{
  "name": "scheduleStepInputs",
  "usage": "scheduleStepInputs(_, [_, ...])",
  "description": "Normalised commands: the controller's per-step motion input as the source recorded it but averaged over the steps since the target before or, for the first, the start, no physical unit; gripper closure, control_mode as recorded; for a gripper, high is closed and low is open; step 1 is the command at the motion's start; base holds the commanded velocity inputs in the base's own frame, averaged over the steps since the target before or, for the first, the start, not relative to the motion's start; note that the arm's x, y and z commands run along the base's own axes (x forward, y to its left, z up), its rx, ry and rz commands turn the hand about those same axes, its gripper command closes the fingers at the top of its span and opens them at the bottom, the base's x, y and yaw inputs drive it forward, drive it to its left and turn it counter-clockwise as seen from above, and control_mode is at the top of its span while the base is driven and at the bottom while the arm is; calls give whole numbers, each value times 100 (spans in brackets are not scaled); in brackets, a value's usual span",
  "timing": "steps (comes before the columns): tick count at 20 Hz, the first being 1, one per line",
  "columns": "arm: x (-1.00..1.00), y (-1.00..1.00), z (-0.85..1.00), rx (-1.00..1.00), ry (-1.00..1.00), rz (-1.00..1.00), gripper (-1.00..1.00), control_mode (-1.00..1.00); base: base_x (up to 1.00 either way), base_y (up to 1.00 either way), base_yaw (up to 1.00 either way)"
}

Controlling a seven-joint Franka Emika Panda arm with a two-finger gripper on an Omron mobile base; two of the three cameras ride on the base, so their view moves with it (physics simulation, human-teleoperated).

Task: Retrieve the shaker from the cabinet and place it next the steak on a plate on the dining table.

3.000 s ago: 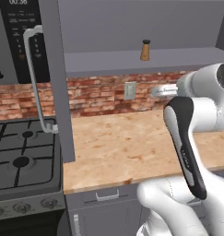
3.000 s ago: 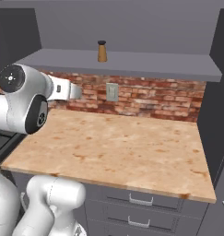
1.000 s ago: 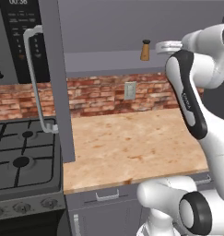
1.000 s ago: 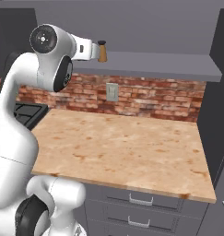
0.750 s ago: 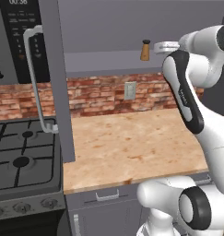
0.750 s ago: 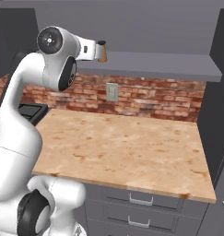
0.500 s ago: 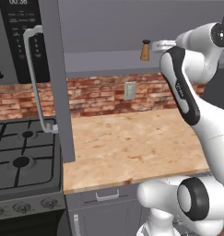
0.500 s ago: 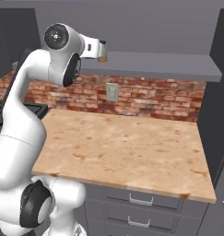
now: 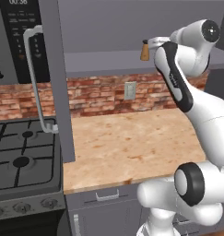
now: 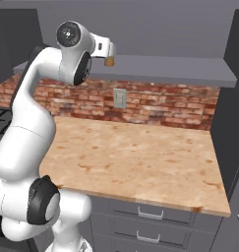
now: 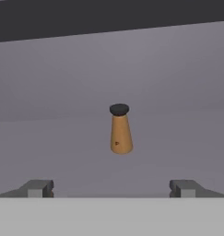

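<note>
In the left base view the arm has swung up from low over the counter to shelf height, and the gripper has kept creeping toward the shaker over the last second, so it now sits just beside the shaker on the side away from the open cabinet door. The shaker stands upright on the cabinet shelf, exactly where it stood before; it has not been touched. In the right base view the hand covers most of the shaker, leaving only its tan foot showing on the shelf, well above the counter; a few seconds ago the shaker stood there in full view, so the hand has come between it and this camera. In the hand view the shaker stands upright and centred, its dark cap on top, a little beyond the two fingertips, which are spread as wide as they go, one to each side of it, with nothing between them yet. By my reading the reach is nearly done: the fingers are lined up on the shaker, and what remains is a short push forward, then closing on its body before lifting it off the shelf.
</note>
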Motion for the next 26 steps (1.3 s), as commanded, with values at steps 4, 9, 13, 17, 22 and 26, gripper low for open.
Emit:
scheduleStepInputs(4, [31, 0, -4, 0, 0, 1, -100, -100, 0, 0, 0])
scheduleStepInputs(9, [30, 0, -10, 0, 0, 0, -100, -100, 0, 0, 0])
scheduleStepInputs(13, [29, 0, -12, 0, 0, 0, -100, -100, 0, 0, 0])
scheduleStepInputs(17, [33, 0, -12, 0, 0, 0, -100, -100, 0, 0, 0])
scheduleStepInputs(22, [37, 0, -5, 0, 0, 1, -100, -100, 0, 0, 0])
scheduleStepInputs(26, [36, -4, -1, 0, 0, 2, -100, -100, 0, 0, 0])
